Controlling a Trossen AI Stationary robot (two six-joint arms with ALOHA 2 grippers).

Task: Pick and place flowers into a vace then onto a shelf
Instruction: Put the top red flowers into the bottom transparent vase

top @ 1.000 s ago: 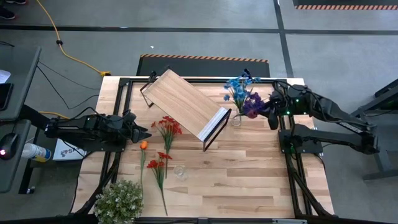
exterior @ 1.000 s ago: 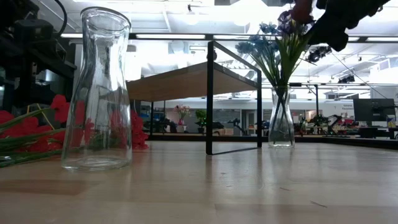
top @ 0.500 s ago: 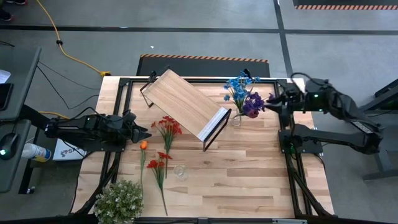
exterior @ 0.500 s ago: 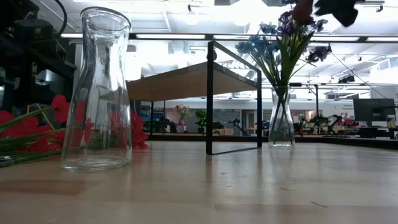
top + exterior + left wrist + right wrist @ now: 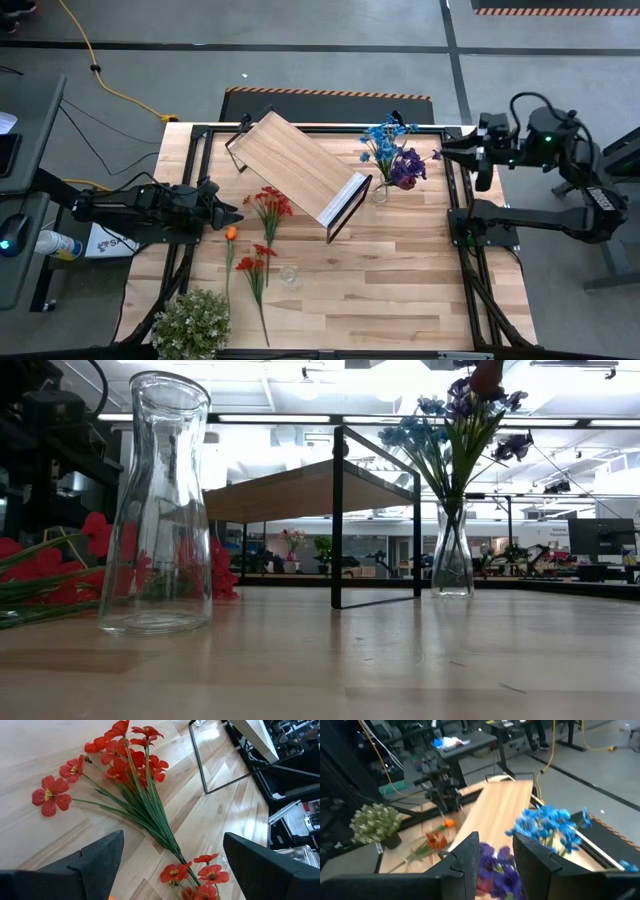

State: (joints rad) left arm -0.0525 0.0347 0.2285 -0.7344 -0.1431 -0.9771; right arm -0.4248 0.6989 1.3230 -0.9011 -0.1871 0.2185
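Right gripper (image 5: 470, 160): raised at the table's right edge, near the far corner, pointing left toward the bouquet; its fingers (image 5: 465, 857) stand partly apart with nothing between them.
Vase with flowers (image 5: 381, 190): just left of the right gripper and apart from it; clear glass, upright, beside the shelf's near-right end bracket.
Blue flowers (image 5: 384, 136): in that vase, stems roughly upright, blooms leaning toward the far side.
Purple flowers (image 5: 405, 167): same vase, blooms leaning right, toward the right gripper; a dark red bloom (image 5: 488, 375) tops the bunch in the low view.
Left gripper (image 5: 228, 213): low over the table's left side, pointing right, fingers (image 5: 100, 857) spread wide and empty.
Red flowers (image 5: 270, 204): loose on the table just right of the left gripper; long axis runs far to near, blooms at the far end.
Orange flower (image 5: 231, 233): lying just near-side of the left gripper's tip, stem trailing toward the near edge.
Second red sprig (image 5: 255, 262): lying nearer, stem running toward the near edge.
Empty vase (image 5: 289, 277): upright, right of that sprig.
Shelf (image 5: 298, 166): set diagonally at the table's far middle.
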